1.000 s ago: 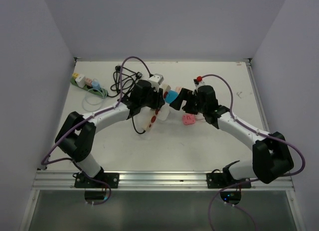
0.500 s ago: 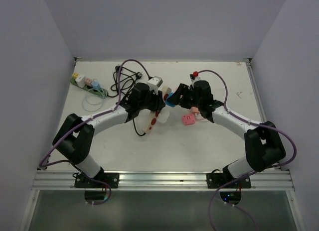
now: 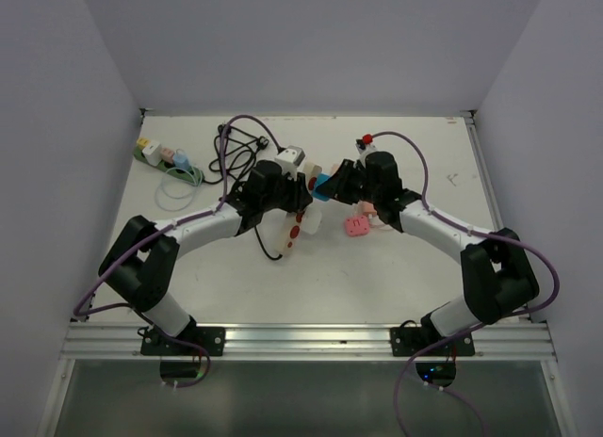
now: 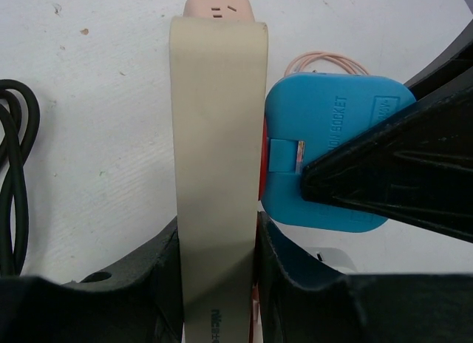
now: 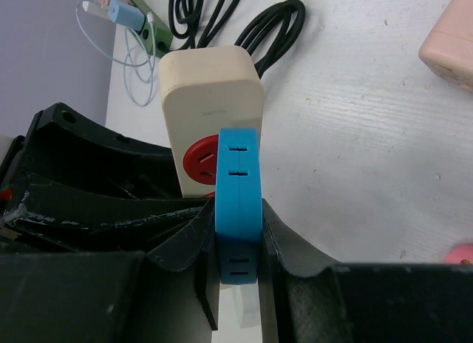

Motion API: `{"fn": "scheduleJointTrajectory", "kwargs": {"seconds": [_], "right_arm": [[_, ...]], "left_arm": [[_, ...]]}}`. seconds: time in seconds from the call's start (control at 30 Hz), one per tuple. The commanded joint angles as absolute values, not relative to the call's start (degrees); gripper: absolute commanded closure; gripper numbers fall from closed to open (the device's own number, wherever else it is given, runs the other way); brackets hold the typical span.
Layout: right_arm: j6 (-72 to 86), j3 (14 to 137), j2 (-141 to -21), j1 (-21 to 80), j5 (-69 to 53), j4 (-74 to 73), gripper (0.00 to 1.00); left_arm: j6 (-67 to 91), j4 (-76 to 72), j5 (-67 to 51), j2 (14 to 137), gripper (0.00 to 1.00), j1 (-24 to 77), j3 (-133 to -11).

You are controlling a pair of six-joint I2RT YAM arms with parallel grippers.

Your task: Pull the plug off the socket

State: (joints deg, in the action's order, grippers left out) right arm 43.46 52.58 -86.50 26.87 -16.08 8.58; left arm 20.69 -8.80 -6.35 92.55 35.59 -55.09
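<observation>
Mid-desk (image 3: 377, 277), lifted off the surface: cream power strip (image 4: 218, 173), clamped between the left fingers (image 4: 155, 273), one dark pad pressed to each long side. Seen edge-on from the left wrist, running straight away from the camera toward a pale pink block (image 4: 218, 3) at its far end.

Against the strip's outlet face, over a red round outlet (image 5: 201, 160): blue plug (image 5: 239, 202), a flat square adapter with slots along its narrow edge. Pinched by its two broad faces between the right fingers (image 5: 288, 247), clenched tight on it. Sitting close against the strip, only a sliver of red between the two. Prongs hidden, so cannot tell how far seated.

From above, both arms meeting at the middle of the desk, wrists nearly nose to nose.

Behind the strip, coiled on the desk: black cord (image 5: 259, 25). Far back left corner, well apart from the arms: dark green power strip (image 3: 155, 156) with small coloured plugs in it and a loop of pale cable beside it. Just on the near side of the right wrist, lying flat: bright pink plug block (image 3: 356, 226).
</observation>
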Motion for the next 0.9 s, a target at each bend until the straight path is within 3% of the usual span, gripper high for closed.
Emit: {"fn": "scheduleJointTrajectory", "kwargs": {"seconds": [0.0, 0.87], "right_arm": [[42.8, 51.9, -82.9, 26.5, -16.4, 7.8, 1.00], [36.4, 49.0, -69.7, 26.2, -18.3, -2.9, 1.00]], "left_arm": [[24.2, -13.1, 3.1, 91.0, 1.00, 33.8, -54.3], [29.0, -4.4, 15.7, 93.4, 1.00, 26.5, -62.0]]}}
